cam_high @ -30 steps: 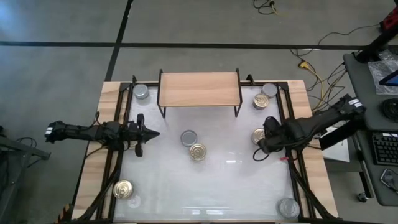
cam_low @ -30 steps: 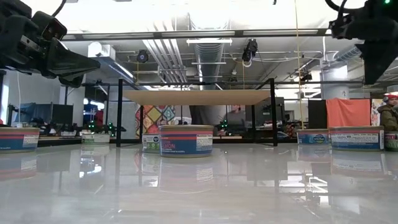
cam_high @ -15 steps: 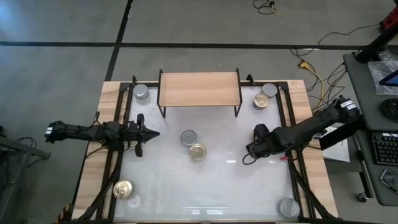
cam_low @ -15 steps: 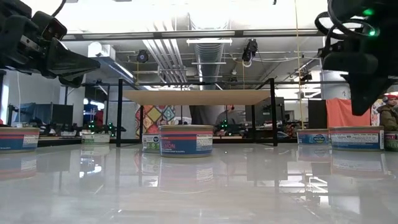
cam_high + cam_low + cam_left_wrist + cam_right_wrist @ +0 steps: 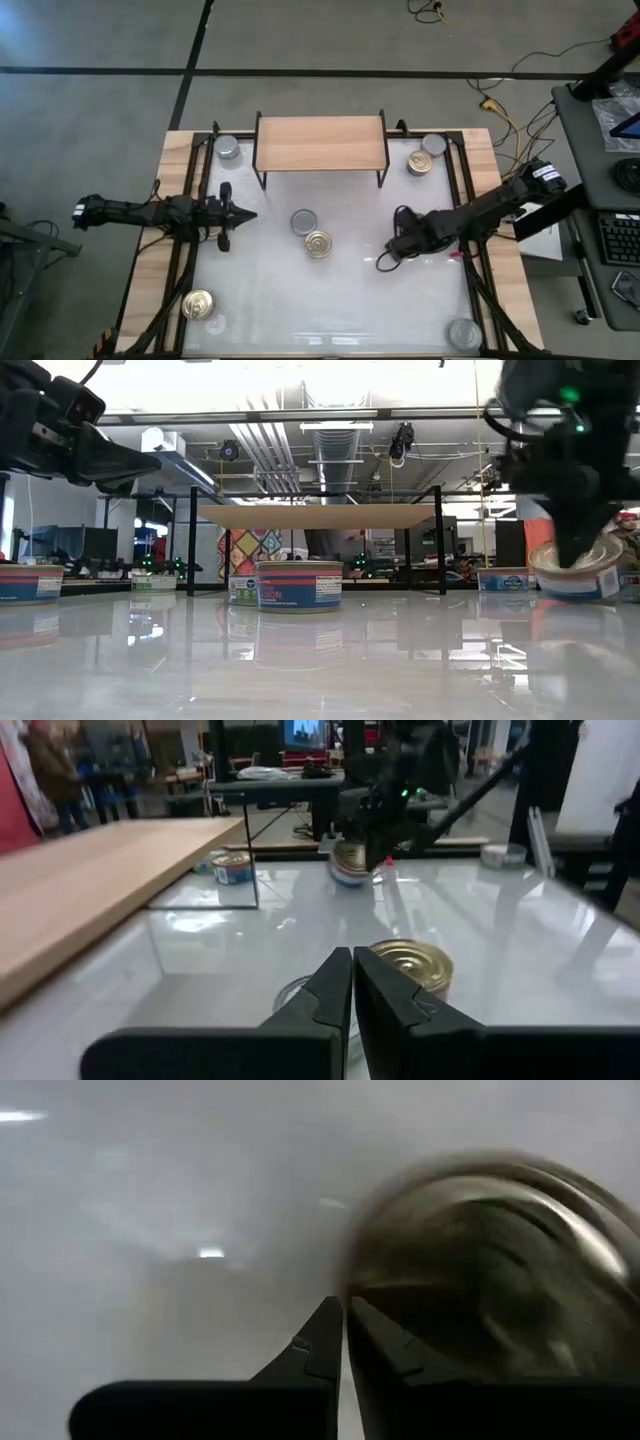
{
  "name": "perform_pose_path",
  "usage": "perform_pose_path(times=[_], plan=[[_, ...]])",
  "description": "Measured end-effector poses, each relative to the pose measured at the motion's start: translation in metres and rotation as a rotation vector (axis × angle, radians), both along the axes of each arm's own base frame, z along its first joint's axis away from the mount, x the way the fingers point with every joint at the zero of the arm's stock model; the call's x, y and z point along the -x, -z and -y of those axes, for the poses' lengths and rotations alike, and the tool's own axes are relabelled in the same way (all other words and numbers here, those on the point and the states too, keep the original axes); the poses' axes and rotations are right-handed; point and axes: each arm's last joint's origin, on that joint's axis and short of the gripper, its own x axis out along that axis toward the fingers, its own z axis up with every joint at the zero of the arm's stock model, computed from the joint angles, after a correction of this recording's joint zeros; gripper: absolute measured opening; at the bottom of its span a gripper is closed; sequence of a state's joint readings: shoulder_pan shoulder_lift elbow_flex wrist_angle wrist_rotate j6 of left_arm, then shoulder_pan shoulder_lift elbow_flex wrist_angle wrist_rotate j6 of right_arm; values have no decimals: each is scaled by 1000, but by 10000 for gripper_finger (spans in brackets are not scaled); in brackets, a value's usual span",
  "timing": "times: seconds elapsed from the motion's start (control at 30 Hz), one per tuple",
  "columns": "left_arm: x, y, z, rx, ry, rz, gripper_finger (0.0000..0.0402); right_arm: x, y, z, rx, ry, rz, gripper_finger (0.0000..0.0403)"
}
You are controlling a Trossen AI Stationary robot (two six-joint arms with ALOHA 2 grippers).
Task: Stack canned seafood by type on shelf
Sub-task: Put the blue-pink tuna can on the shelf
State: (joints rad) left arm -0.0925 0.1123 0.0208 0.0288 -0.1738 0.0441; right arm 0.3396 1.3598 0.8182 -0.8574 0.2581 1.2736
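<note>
The light-wood shelf stands at the far middle with nothing on its top. Canned seafood is scattered over the white table: a silver tin and a gold tin sit at the centre. A gold-lidded tin on the right stands tilted under my right gripper, which is shut and points steeply down. The arm hides this tin in the high view. My left gripper hovers shut and level over the table's left side, touching nothing. My right gripper's shut fingertips meet the gold-lidded tin at the rim of its lid, coming steeply from above. The tin is tipped, its lid turned toward the table's near edge. Its lower edge seems to rest on the table.
More tins sit flat near the corners: silver at far left, gold and silver at far right, gold at near left, silver at near right. Black rails run along both sides. Open table lies in the near middle.
My right gripper has come down and moved toward the table's left and near edges, onto the gold-lidded tin on the right. It has stayed shut. That tin stood flat a second ago and is now tipped, its lid showing in the low view.
</note>
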Motion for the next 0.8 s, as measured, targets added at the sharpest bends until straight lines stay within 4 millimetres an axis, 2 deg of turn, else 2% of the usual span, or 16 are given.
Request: perform_pose_path(times=[0.07, 0.13, 0.23, 0.3, 0.43, 0.53, 0.63, 0.8], plan=[[0, 0, 0, -60, 4, -5, 0, -10, -12, -5, -27, -61, 109, 12], [0, 0, 0, -90, 6, -7, 0, -11, -25, -5, 2, -78, 140, 12], [0, -2, 0, -63, 4, 18, 0, 2, -35, 2, 73, -52, 78, 12], [0, -5, 0, 68, -1, 59, 0, 12, -38, 4, 83, -34, 27, 12], [0, -13, 0, 328, 3, 161, 0, 25, -23, 0, 54, -49, -66, 12], [0, -17, 0, 324, 3, 197, 0, 27, -7, -7, 20, -76, -108, 12], [0, -20, -1, 364, -35, 243, 0, 19, 5, -13, 15, -105, -87, 12], [-5, -29, 4, 392, 100, 309, 0, -14, 12, -21, 1, -205, 88, 12]])
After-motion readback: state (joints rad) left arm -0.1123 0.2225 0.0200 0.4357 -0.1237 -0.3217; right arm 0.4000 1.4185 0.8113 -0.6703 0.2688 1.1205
